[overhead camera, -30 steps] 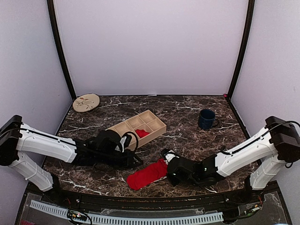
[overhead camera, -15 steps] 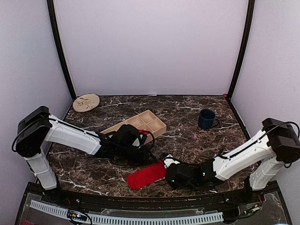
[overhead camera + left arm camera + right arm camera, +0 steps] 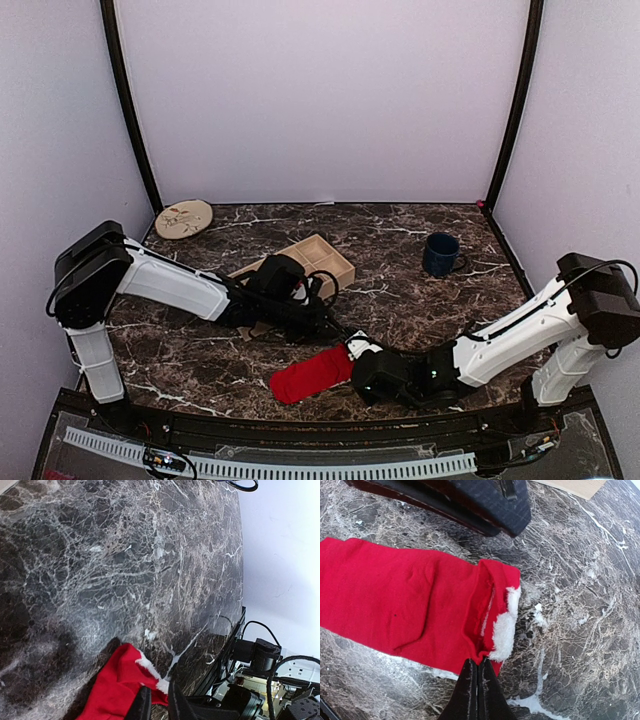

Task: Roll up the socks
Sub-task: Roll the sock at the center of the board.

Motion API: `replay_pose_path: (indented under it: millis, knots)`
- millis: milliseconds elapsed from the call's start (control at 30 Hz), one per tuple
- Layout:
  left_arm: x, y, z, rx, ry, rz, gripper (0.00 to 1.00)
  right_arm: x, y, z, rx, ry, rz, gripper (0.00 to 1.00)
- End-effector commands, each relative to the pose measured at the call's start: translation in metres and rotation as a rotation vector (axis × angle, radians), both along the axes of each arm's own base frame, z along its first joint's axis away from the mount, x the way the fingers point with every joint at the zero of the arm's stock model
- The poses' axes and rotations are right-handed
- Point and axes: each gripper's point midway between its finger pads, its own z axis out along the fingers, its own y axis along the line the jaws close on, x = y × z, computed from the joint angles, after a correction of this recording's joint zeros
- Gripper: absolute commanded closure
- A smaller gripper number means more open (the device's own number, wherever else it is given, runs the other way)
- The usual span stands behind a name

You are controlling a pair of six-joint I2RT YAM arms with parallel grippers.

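One red sock (image 3: pixel 310 372) with a white fluffy cuff (image 3: pixel 504 625) lies flat near the table's front edge. It also shows in the left wrist view (image 3: pixel 117 685) and the right wrist view (image 3: pixel 410 605). My right gripper (image 3: pixel 358 362) is shut on the near edge of the cuff (image 3: pixel 478 667). My left gripper (image 3: pixel 335 335) hovers just behind the cuff end, its fingers nearly together with nothing between them (image 3: pixel 157 702). It shows as a dark blurred block (image 3: pixel 470 502) above the sock's far edge. A bit of a second red sock is in view in the tray.
A wooden compartment tray (image 3: pixel 318 258) stands behind the left arm, partly hidden by it. A dark blue mug (image 3: pixel 440 254) is at the back right. A beige plate (image 3: pixel 184 218) is at the back left. The table's front rail (image 3: pixel 300 432) lies close to the sock.
My left arm has swung right, from beside the tray to the sock's cuff end. The right gripper has barely moved and stays on the cuff. The sock has barely moved.
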Motion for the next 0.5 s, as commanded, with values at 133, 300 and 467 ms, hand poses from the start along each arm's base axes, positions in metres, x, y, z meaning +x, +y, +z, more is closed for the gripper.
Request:
replay_pose_path:
  millis: [133, 300, 467]
  knots:
    - [0.004, -0.018, 0.004, -0.061, 0.039, -0.042, 0.94, 0.0, 0.004, 0.0, 0.025, -0.018, -0.006, 1.0]
    - [0.003, -0.021, -0.005, -0.058, 0.064, -0.047, 0.96, -0.001, 0.004, -0.002, 0.028, -0.014, -0.005, 1.0]
    - [0.003, -0.022, -0.012, -0.051, 0.077, -0.049, 0.97, -0.002, 0.003, -0.004, 0.026, -0.011, -0.002, 1.0]
